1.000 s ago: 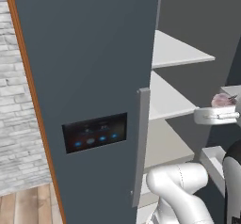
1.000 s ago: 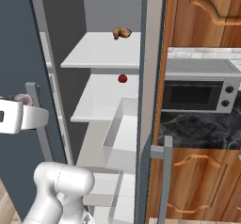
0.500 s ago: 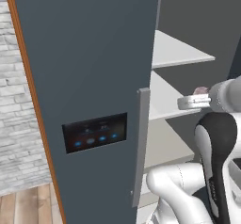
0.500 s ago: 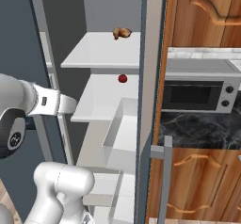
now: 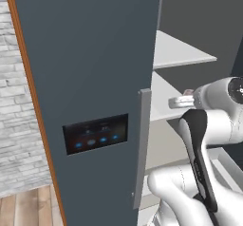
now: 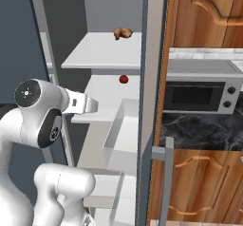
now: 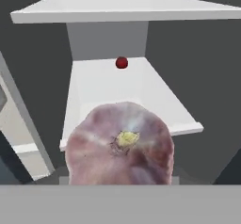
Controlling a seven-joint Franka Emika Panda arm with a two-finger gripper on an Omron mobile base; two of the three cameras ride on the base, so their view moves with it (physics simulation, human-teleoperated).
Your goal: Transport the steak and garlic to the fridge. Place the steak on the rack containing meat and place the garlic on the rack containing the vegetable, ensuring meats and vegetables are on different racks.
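Observation:
The garlic, a pale pink-white bulb, looms close in the hand view, and my gripper is shut on it. The hand faces the open fridge, just in front of its middle white shelf. A small red round vegetable sits at the back of that shelf. On the upper shelf lies a brown piece of meat. In the left base view the gripper reaches past the door's long grey handle. The steak is out of view.
The slate-grey door with its black lit panel stands open on the left. A white drawer bin sits below the middle shelf. To the right are a steel oven, a dark counter and wooden cabinets.
The arm has swung the hand with the garlic from outside the fridge toward the front of the middle shelf. The grip on the garlic is unchanged.

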